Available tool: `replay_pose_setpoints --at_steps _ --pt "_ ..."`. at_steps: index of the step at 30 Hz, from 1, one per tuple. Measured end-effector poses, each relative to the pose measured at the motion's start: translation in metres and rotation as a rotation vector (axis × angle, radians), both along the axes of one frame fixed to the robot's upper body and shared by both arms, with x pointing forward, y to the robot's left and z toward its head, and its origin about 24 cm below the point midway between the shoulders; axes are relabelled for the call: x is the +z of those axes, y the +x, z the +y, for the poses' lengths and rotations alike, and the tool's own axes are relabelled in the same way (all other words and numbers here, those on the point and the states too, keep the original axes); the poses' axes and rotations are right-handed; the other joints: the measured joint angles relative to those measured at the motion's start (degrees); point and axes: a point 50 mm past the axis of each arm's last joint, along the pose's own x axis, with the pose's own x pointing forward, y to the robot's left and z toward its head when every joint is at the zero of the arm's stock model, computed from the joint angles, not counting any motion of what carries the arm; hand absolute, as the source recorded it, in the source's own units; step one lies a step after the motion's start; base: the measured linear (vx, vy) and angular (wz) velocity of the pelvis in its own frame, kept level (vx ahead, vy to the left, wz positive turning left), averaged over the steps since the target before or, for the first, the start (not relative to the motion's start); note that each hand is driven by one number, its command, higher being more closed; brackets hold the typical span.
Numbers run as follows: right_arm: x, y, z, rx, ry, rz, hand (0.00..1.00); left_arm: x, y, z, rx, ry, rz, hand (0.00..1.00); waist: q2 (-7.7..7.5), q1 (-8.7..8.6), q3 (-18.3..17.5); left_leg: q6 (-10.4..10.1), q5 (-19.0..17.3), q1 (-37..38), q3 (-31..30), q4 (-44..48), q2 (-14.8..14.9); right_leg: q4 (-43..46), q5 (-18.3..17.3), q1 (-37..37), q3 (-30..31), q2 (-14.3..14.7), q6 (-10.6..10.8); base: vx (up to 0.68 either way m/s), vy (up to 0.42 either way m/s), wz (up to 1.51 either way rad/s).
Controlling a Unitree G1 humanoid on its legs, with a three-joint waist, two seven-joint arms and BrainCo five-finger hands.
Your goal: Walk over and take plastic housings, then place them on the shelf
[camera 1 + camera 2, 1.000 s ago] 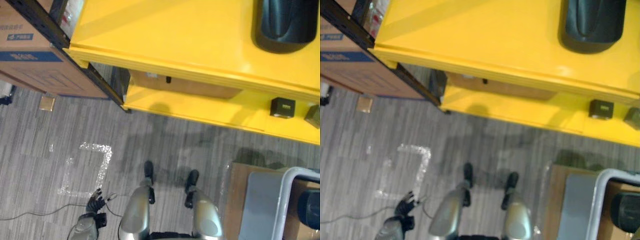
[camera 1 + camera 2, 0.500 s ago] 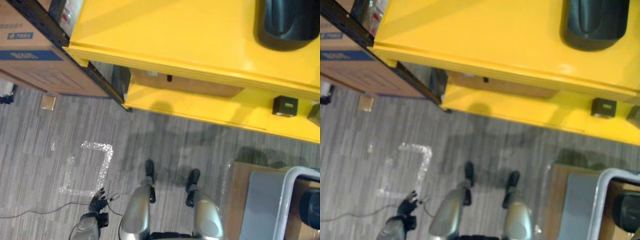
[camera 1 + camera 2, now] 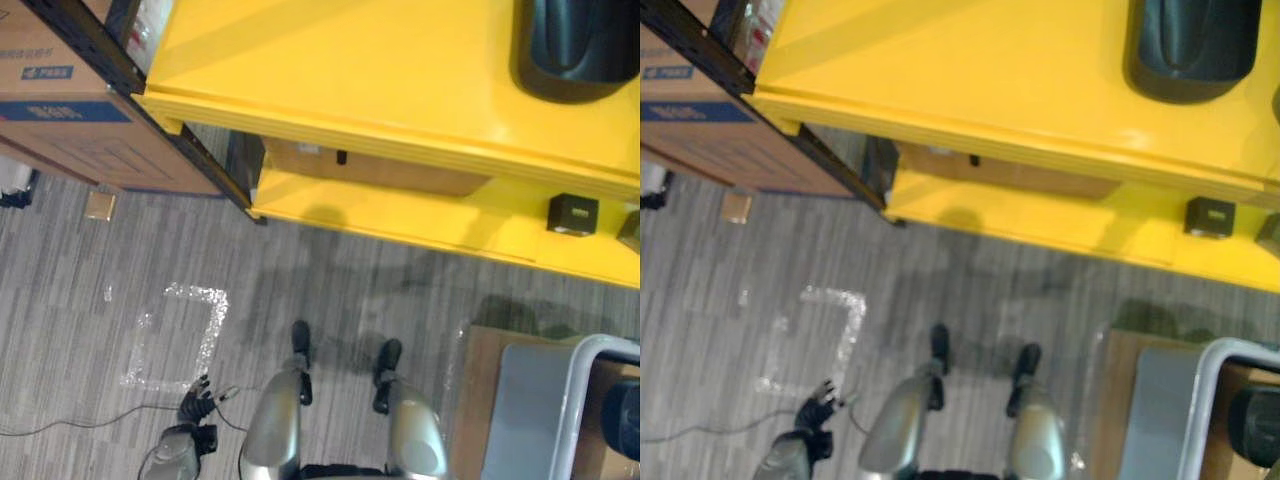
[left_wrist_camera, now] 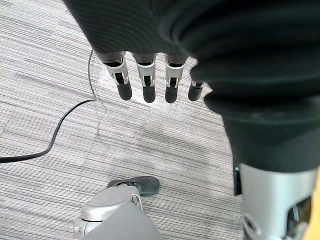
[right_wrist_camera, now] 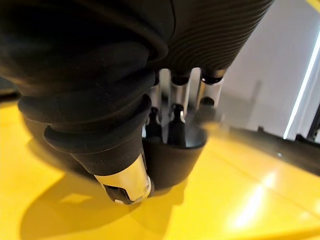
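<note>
One housing [image 3: 573,48]: black glossy moulded plastic, rounded like a shell, sitting on the top board of the shelf toward its right end.
Shelf [image 3: 350,80]: smooth bright yellow boards catching the light; the lower board is carrying a small black cube [image 3: 572,213].
Right hand [image 5: 179,100]: closing on the housing, with its fingers bending down over the rim and its thumb by the outer wall.
Left hand [image 4: 145,70]: hanging low over the floor, with its fingers straight and loose, holding nothing.
Floor [image 3: 330,280]: grey ribbed carpet, showing a square outline of pale tape [image 3: 212,320].
Box [image 3: 70,130]: brown cardboard, sitting in a black metal rack just left of the shelf.
Bin [image 3: 540,400]: flat grey with a pale rounded rim, standing at the lower right, near the shelf's front.
</note>
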Motion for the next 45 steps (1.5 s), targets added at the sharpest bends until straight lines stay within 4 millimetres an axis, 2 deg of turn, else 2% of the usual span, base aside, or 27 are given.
replay_pose_setpoints --at_steps 9,17,34,39,45 --pt "-0.002 -0.003 -0.003 -0.037 -0.056 0.025 1.00 0.000 0.000 0.000 0.001 0.001 -0.001 0.00 0.00 -0.18 0.0 0.0 0.0 0.0 0.0 0.0 0.0 0.0 0.0 -0.1 0.1 0.0 0.0 0.00 0.001 0.00" --pt "0.004 -0.004 0.000 -0.035 -0.131 -0.057 1.00 0.001 0.000 0.003 0.017 0.003 -0.008 0.00 0.00 0.00 0.0 0.0 0.0 -1.1 -0.2 0.1 0.0 0.2 0.0 -1.0 0.0 0.0 0.0 0.02 0.003 0.01" --pt "0.013 -0.004 0.005 0.003 -0.138 -0.163 1.00 0.003 0.005 0.004 0.016 0.005 -0.017 0.00 0.02 0.45 0.0 0.3 -1.2 -4.1 -0.7 3.9 0.2 1.2 -0.1 -2.4 -0.2 0.0 0.0 0.00 0.001 0.00" --pt "0.029 0.000 0.013 0.035 -0.131 -0.278 1.00 0.003 0.008 0.001 0.002 0.004 -0.020 0.00 0.19 0.58 0.1 0.3 -1.2 -4.7 -1.1 4.0 0.2 1.7 -0.1 -3.0 -0.3 -0.2 0.0 0.00 0.000 0.00" --pt "0.043 0.008 0.026 0.089 -0.188 -0.319 1.00 0.004 0.010 -0.002 -0.011 0.003 -0.022 0.00 0.29 1.20 0.1 0.3 -1.2 -4.7 -1.4 4.2 0.1 1.9 -0.2 -3.0 -0.5 -0.3 -0.1 0.00 0.000 0.00"
